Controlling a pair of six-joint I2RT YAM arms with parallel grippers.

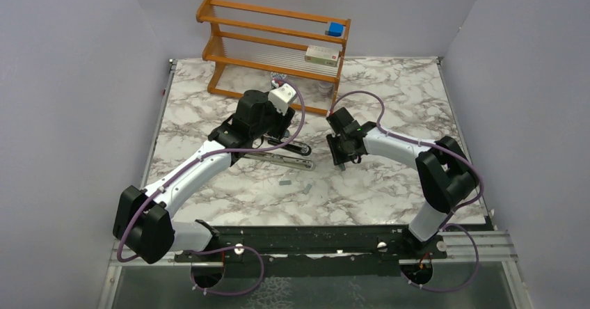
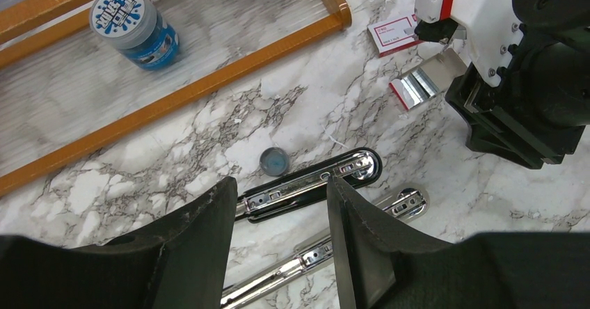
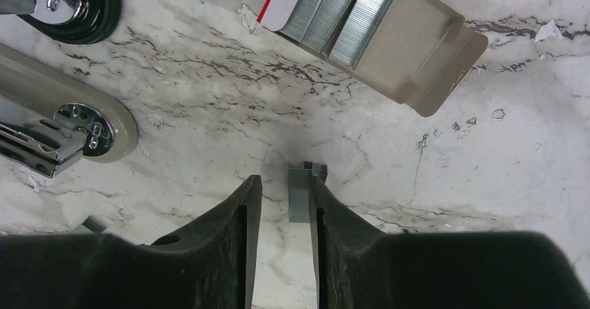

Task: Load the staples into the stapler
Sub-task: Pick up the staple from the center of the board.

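Fingers (image 3: 229,246) of the right gripper (image 3: 285,184): narrow gap, pointing down at the marble table (image 3: 209,100). One short strip of staples (image 3: 299,197) sits in that gap, hard against one finger. A sliver of marble shows between the strip and the other finger, so judged not clamped.

Fingers (image 2: 202,246) of the left gripper (image 2: 280,184): wide apart, holding nothing, hovering over the staplers (image 2: 313,178). Two staplers lie on the table, the black one with silver metal showing on top, the grey one just beside it. In the top view they lie between the two grippers, nearer the left. More strips lie side by side in the open cardboard tray (image 3: 417,51), near the right gripper.

Risks (judgement):
- Strip is off-centre in the gap. Closing could tip or twist it, or catch only a corner, and it would drop on the lift.
- Thin joined staples: a hard squeeze could snap the strip.
- Neither stapler is held. Pressing a strip into the channel may slide it over the smooth marble unless the left gripper pins it.
- A strip skew to the channel would jam on its walls.

Not clear:
- Whether the strip rests on the table or hangs against the finger; the right wrist view does not settle it.
- Hinge ends of the staplers are hidden behind the left fingers and arm.
- Cannot tell whether either channel already holds staples.
- Top view shows small grey bits (image 1: 284,181) on the marble near the staplers, too small to name.
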